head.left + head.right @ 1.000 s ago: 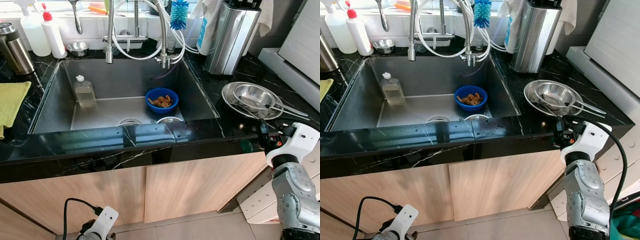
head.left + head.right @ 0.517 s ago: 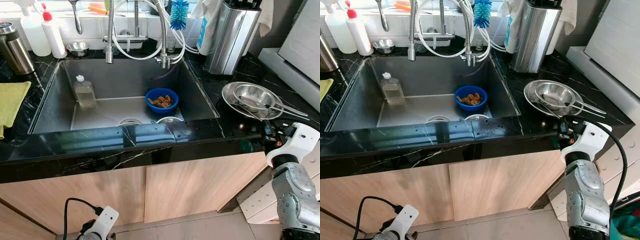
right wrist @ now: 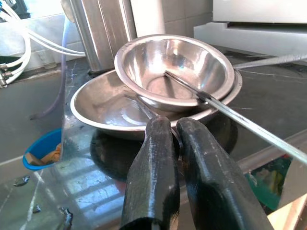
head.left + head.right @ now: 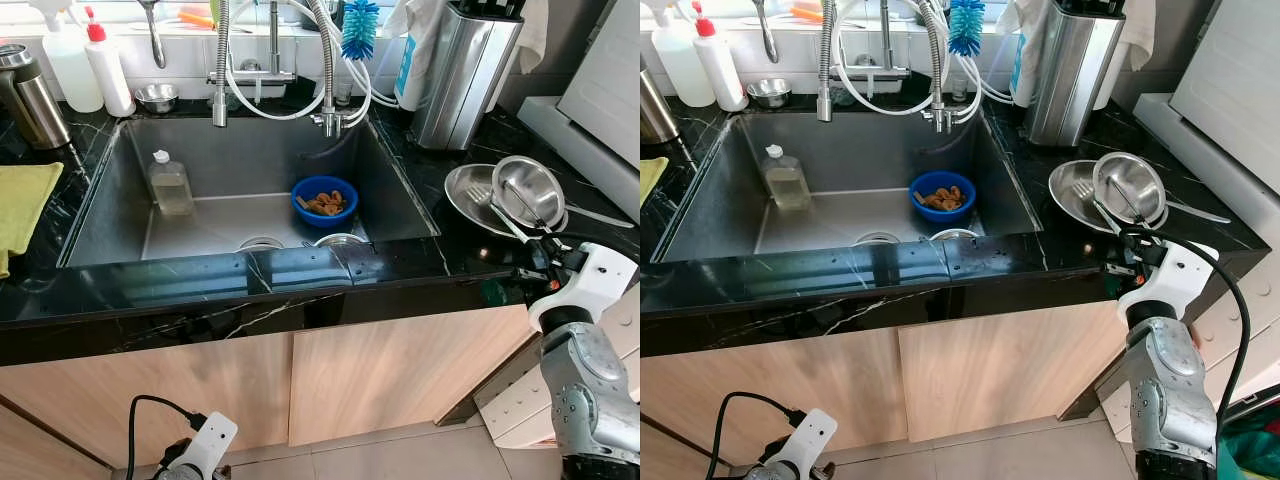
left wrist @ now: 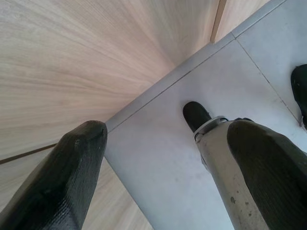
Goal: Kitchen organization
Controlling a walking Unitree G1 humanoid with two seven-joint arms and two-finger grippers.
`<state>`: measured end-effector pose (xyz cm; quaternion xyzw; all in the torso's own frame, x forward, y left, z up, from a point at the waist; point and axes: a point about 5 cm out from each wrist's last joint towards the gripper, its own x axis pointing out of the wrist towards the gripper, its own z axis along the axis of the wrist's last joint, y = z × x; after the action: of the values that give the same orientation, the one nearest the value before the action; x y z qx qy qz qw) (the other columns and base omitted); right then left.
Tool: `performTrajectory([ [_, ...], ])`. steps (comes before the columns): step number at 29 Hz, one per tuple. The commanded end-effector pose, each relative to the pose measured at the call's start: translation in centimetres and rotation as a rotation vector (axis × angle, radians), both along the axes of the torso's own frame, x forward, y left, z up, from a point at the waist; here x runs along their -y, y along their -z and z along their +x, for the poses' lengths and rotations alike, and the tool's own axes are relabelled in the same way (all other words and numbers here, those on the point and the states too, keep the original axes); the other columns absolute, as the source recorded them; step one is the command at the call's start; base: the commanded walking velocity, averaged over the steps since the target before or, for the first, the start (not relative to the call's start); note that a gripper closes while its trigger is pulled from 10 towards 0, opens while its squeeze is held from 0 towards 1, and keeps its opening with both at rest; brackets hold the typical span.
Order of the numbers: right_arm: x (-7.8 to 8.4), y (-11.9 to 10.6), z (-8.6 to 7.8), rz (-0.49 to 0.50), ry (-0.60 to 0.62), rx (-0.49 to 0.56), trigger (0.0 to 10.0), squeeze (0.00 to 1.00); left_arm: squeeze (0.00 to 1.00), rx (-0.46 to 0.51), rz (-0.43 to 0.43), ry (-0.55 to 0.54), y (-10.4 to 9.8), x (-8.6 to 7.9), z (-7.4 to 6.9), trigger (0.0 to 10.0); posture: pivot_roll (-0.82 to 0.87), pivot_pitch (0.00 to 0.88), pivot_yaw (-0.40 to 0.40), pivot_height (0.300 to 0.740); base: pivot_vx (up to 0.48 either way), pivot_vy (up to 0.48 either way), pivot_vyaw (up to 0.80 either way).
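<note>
1. Since a second ago the small steel bowl [image 4: 529, 190] has tipped up: it lay flat inside the wide steel dish [image 4: 470, 190], and now its far edge is raised and it leans against the dish's far right rim.
2. I see a fork [image 4: 497, 212] lying in the dish just left of the bowl, its handle running toward the near counter edge.
3. My right gripper [image 3: 168, 139] sits at the near rim of the dish, at the right end of the counter, its two black fingers pressed together. From the wrist camera they seem to pinch the fork's handle, though the contact point is hidden behind the fingertips.
4. A second long utensil [image 3: 230, 111] rests in the tilted bowl, with its handle sticking out over the rim toward the near right.
5. Both pieces sit on the black marble counter [image 4: 200, 280], right of the sink [image 4: 120, 215].
6. Inside the sink I see a blue bowl [image 4: 324, 200] with brown scraps, and a clear bottle [image 4: 169, 184] standing at the left.
7. A steel knife block [image 4: 462, 75] stands just behind the dish.
8. A yellow cloth [image 4: 20, 205] lies at the far left of the counter.
9. My left gripper [image 5: 168, 158] hangs low beside the wooden cabinet doors [image 4: 300, 390], fingers spread apart over the tiled floor [image 5: 158, 177].
</note>
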<state>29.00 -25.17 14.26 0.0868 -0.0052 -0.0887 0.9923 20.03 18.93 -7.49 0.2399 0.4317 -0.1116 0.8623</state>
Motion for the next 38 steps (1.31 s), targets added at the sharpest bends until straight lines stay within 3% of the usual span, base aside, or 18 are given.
performTrajectory([
  [1, 0.0, -0.7, 0.2, -0.002, -0.004, 0.016, 3.7, 0.0, 0.0, -0.003, 0.01, 0.013, 0.0, 0.1, 0.1, 10.0, 0.12, 0.045, -0.088, 0.74, 0.0, 0.0, 0.0],
  [2, -0.1, -0.7, 0.2, -0.002, -0.006, 0.015, 4.6, 0.0, 0.0, -0.003, 0.011, 0.014, 0.0, 0.1, 0.1, 10.0, 0.12, 0.043, -0.088, 0.74, 0.0, 0.0, 0.0],
  [3, -0.2, -0.6, 0.3, 0.0, -0.012, 0.011, 10.0, 0.0, 0.0, -0.004, 0.011, 0.014, 0.0, 0.1, 0.1, 10.0, 0.12, 0.042, -0.088, 0.74, 0.0, 0.0, 0.0],
  [18, -0.9, -1.3, 0.7, 0.017, -0.05, 0.038, 10.0, 0.0, 0.0, -0.004, 0.016, 0.017, 0.0, 0.1, 0.0, 10.0, 0.12, 0.042, -0.089, 0.74, 0.0, 0.0, 0.0],
  [38, -3.4, -4.0, 0.8, -0.014, -0.245, 0.15, 10.0, 0.0, 0.0, 0.008, 0.009, 0.011, -0.1, 0.4, 0.4, 10.0, 0.12, 0.05, -0.092, 0.74, 0.0, 0.0, 0.0],
])
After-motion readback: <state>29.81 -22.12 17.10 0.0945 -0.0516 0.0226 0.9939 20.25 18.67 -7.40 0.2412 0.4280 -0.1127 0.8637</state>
